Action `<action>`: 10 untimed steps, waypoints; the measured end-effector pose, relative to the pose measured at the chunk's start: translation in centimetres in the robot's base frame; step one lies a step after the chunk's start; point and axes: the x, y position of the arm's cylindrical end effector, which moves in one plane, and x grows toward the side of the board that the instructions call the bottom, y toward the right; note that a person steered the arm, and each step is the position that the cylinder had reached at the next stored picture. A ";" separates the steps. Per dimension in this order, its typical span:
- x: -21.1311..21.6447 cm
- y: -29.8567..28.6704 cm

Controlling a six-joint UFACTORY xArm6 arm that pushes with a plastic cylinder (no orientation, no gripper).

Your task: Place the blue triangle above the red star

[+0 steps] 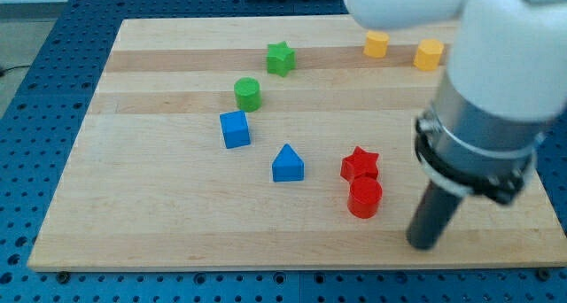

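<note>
The blue triangle lies near the middle of the wooden board, to the left of the red star with a gap between them. A red cylinder sits just below the red star, touching it. My tip is at the view's lower right, to the right of and below the red cylinder, apart from all blocks and far from the blue triangle.
A blue cube lies up-left of the triangle. A green cylinder and a green star lie further up. Two yellow blocks sit near the top edge. The arm's white body covers the upper right.
</note>
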 end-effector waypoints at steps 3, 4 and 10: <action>-1.0 -12.3; -5.5 -14.0; -12.2 -23.9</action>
